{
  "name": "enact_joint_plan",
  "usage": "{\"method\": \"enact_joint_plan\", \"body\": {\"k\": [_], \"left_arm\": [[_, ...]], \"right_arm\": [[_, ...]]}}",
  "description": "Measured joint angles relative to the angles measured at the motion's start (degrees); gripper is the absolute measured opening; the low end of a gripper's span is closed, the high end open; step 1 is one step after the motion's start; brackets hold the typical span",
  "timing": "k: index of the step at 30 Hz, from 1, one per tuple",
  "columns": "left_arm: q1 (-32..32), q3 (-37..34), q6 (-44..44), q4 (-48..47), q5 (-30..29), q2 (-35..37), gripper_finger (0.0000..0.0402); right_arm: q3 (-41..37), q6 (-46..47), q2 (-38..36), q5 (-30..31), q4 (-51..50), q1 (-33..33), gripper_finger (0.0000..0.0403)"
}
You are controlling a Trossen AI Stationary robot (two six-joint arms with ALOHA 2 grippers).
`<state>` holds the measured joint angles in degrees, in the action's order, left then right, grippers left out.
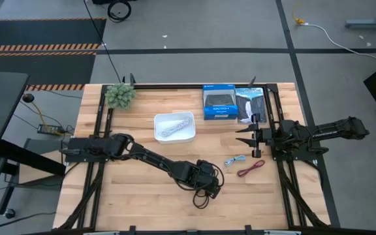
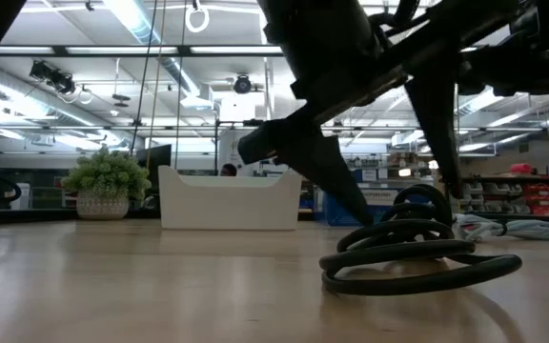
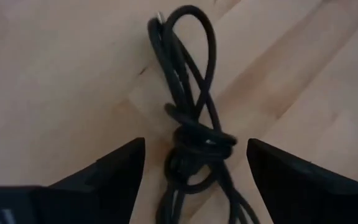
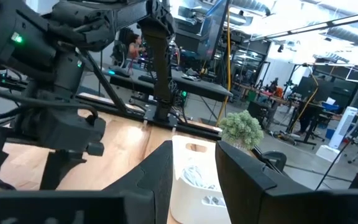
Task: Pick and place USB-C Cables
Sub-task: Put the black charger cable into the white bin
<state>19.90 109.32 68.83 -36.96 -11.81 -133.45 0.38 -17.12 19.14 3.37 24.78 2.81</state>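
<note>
Fingers of the left gripper (image 3: 194, 165) spread wide on either side of the black cable (image 3: 194, 134), not yet touching it.

Black cable (image 1: 209, 185) lies bundled on the bare wood near the table's front edge, its knotted middle between the two released fingers — the low view shows its loops flat on the table (image 2: 112, 286) under the lowered arm. Beyond it toward the right sit the light blue-grey cable (image 1: 235, 160) and the dark red cable (image 1: 250, 169), close together on the wood. Farther back, the white cable (image 1: 173, 126) rests inside the white bin (image 1: 174, 138), with a small potted plant (image 1: 120, 96) and two retail boxes (image 1: 234, 103) along the far edge. At the table's right side, the right gripper (image 1: 249, 140) hangs open, holding nothing.
</note>
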Motion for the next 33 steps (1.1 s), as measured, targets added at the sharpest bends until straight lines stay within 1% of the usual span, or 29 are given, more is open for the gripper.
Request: {"method": "enact_joint_plan", "body": {"k": [5, 9, 13, 20, 24, 27, 33], "left_arm": [[-0.1, 0.0, -0.5, -0.6, -1.1, -0.7, 0.0279], [-0.2, 0.1, -0.9, -0.5, -1.3, -1.3, 0.0255], [-0.2, 0.1, -0.9, 0.0, -1.2, -1.9, 0.0215], [-0.2, 0.1, -0.5, -0.3, -1.1, -2.1, 0.0116], [-0.2, 0.8, -0.6, -0.4, 0.5, -2.0, 0.0114], [-0.2, 2.5, -0.7, -2.1, 1.4, -2.1, 0.0112], [-0.2, 8.4, -5.5, -4.8, 7.6, -2.1, 0.0110]], "right_arm": [[0.0, 0.0, 0.0, 0.0, -0.1, 0.0, 0.0128], [0.0, 0.0, 0.0, 0.0, 0.0, 0.0, 0.0128], [0.0, 0.0, 0.0, 0.0, 0.0, 0.0, 0.0128], [0.0, 0.0, 0.0, 0.0, 0.0, 0.0, 0.0128], [0.0, 0.0, 0.0, 0.0, 0.0, 0.0, 0.0128], [0.0, 0.0, 0.0, 0.0, 0.0, 0.0, 0.0128], [0.0, 0.0, 0.0, 0.0, 0.0, 0.0, 0.0128]]}}
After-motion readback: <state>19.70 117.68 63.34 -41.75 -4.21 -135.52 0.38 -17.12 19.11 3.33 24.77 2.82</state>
